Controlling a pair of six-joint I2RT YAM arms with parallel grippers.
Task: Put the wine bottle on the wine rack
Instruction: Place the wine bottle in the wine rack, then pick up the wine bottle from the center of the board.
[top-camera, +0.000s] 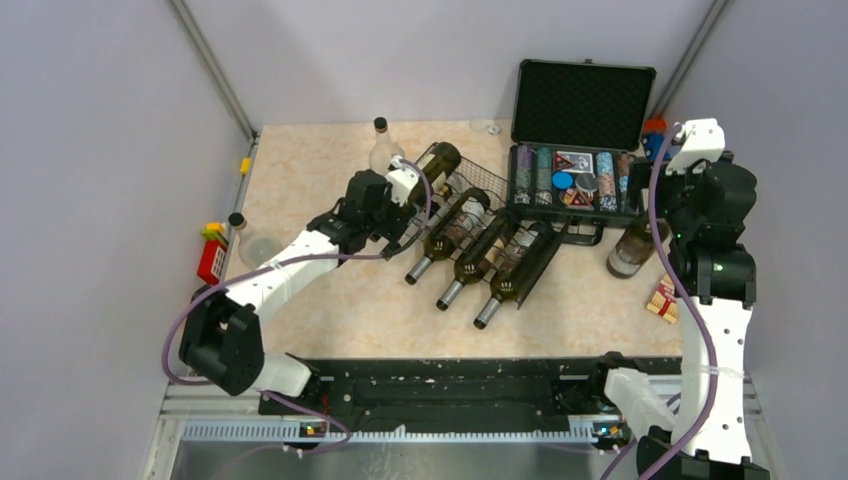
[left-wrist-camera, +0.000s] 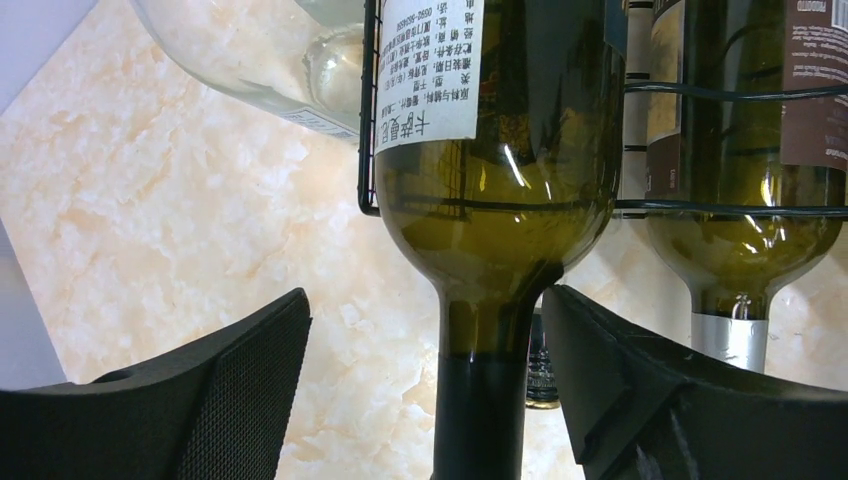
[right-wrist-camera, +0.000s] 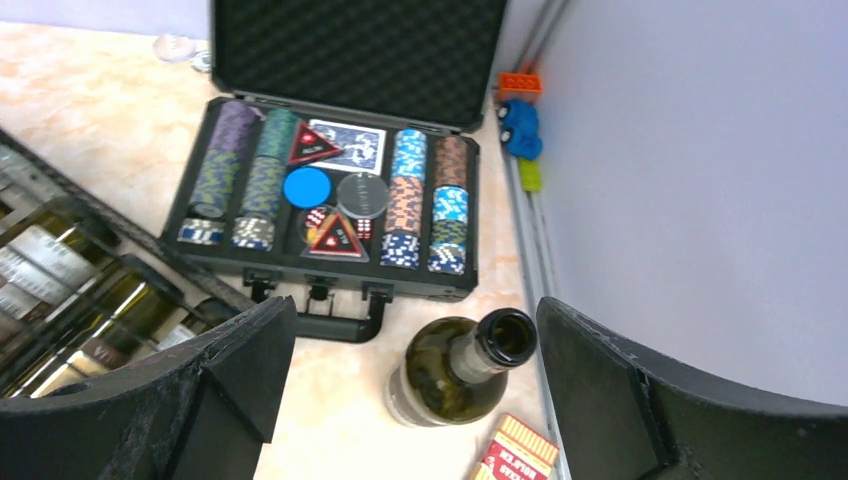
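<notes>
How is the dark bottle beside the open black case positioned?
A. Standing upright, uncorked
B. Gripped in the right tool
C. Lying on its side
A: the dark bottle stands upright beside the case, its uncorked mouth facing up and nothing touching it.

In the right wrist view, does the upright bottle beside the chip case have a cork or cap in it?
No, the upright bottle shows an open, dark mouth at its top, with no cork or cap in it.
</notes>
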